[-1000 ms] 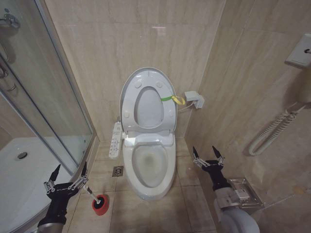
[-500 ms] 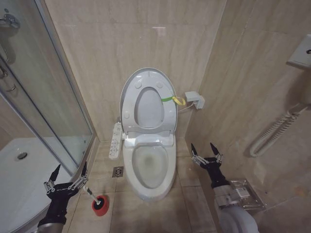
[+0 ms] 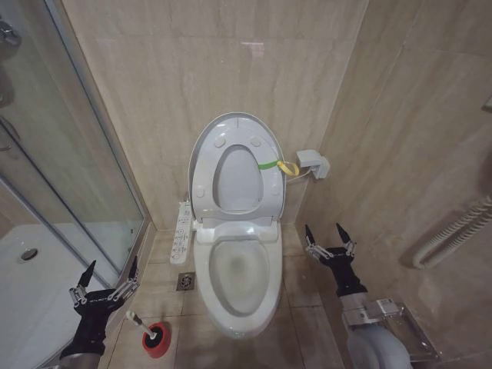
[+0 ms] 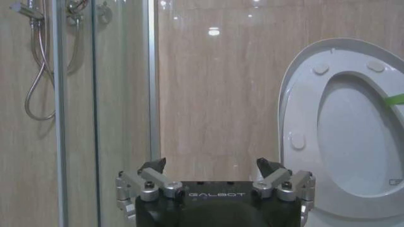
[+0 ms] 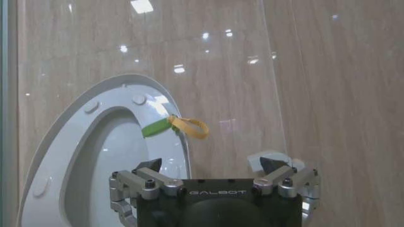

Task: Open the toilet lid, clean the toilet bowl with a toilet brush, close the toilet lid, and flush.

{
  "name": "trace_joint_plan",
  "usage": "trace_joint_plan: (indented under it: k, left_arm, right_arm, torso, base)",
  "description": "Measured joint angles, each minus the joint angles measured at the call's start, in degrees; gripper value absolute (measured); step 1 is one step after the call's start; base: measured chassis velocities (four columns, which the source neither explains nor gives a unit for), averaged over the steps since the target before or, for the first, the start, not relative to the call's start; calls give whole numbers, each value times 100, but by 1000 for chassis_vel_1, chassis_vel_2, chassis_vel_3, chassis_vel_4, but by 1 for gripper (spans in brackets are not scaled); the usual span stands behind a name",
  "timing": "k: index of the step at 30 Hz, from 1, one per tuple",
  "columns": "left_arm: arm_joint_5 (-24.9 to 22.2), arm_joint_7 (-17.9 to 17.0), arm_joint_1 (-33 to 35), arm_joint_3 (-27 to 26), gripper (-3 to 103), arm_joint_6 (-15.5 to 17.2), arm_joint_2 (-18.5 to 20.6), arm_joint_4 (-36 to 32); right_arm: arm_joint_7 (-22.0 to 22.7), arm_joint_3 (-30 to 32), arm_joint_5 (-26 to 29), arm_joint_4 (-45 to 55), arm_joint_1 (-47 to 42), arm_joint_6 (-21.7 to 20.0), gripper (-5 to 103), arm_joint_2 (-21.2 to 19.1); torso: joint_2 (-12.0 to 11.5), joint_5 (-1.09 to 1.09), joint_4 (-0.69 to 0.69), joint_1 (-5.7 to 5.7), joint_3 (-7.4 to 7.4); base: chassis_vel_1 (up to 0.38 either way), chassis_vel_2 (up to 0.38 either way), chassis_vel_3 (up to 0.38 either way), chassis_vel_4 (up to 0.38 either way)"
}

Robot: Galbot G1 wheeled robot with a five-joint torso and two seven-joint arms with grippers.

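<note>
We are in a small bathroom with beige tiled walls [image 3: 169, 77] and a tiled floor [image 3: 304, 307], a glass shower stall [image 3: 54, 192] off to the left of the toilet. The toilet bowl [image 3: 238, 280] stands against the back wall, and the toilet lid [image 3: 201, 157] is already up, leaning on that wall with the seat ring raised against it, so we judge the opening step done. A green and yellow band [image 3: 278, 165] hangs at the right edge of the raised lid.

The toilet brush [image 3: 142, 327] sits in its red holder [image 3: 157, 338] on the floor just left of the bowl. Our left tool [image 3: 106, 278] hovers above and left of the brush, fingers spread wide and empty, not touching the handle. Our right tool [image 3: 329, 238] hangs to the right of the bowl, also spread and holding nothing.

Scrubbing, closing the lid and flushing are all left to do.

Against the frame a second ago, the whole head view has shifted, so the camera moved; the left tool now sits clear of the brush handle, where before it appeared right at it.
</note>
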Motion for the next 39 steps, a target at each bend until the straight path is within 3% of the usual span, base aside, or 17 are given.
trace_joint_plan:
  k: [10, 18, 25, 39]
  left_arm:
    - [0, 0, -2, 0, 97, 0, 0, 0]
    - [0, 0, -1, 0, 97, 0, 0, 0]
    - [0, 0, -1, 0, 97, 0, 0, 0]
    - [0, 0, -1, 0, 97, 0, 0, 0]
  right_arm:
    - [58, 31, -178, -144, 16, 155, 100, 15]
    - [201, 32, -249, -156, 114, -22, 100, 4]
    - [-178, 44, -91, -212, 96, -57, 100, 21]
    - [245, 62, -649, -527, 433, 84, 100, -102]
  torso:
    - [-1, 0, -1, 5, 2]
    - [-1, 0, 0, 2, 1]
    - [-1, -1, 0, 2, 1]
    - [-2, 0, 2, 7, 2]
  base:
    - [-38, 42, 51, -45]
    - [-8, 3, 6, -7]
    - [0, 0, 0, 0]
    - [-68, 66, 80, -47]
